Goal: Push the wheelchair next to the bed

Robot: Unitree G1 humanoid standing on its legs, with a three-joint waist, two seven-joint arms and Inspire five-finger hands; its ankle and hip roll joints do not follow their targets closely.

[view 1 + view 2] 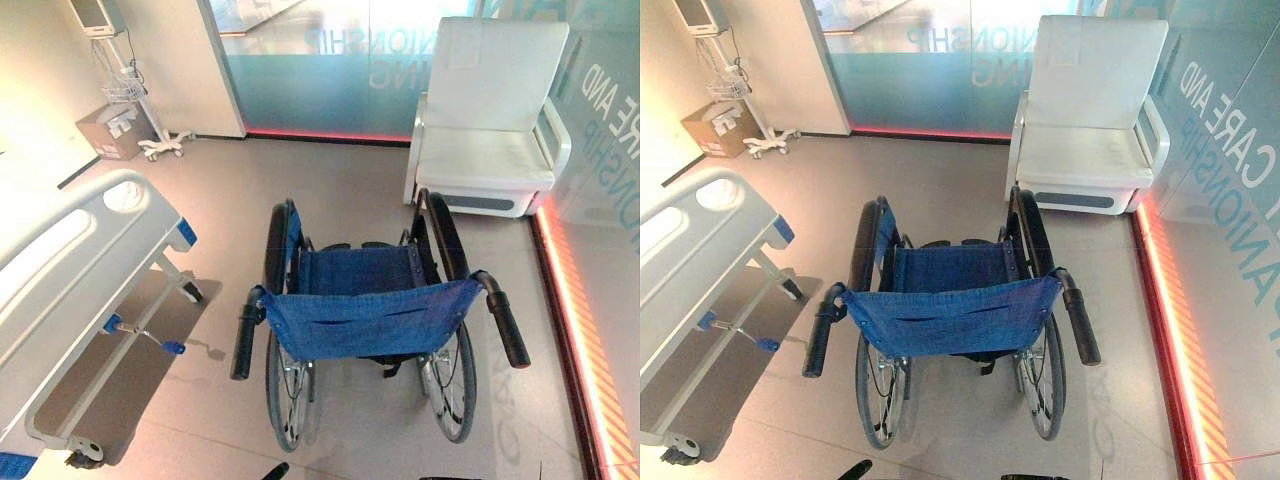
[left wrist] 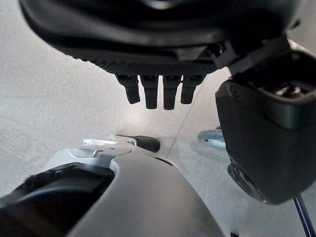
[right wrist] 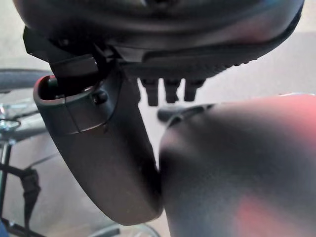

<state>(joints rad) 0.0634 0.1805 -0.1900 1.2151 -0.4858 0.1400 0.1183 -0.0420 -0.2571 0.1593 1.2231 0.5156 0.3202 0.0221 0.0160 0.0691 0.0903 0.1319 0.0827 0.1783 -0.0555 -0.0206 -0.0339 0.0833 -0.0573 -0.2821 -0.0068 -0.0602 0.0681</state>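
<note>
At the bottom edge of the head views both hands hang low and hold nothing: the left hand (image 2: 158,89) and the right hand (image 3: 168,89) each show straight, relaxed fingers over the floor (image 1: 350,190). The wheelchair (image 1: 365,310) stands centre frame, its black handles free. The bed (image 1: 70,290) lies at left, an armchair (image 1: 490,120) upper right.

grey floor (image 1: 350,190), wheelchair (image 1: 365,310), bed (image 1: 70,290), armchair (image 1: 490,120)
</note>
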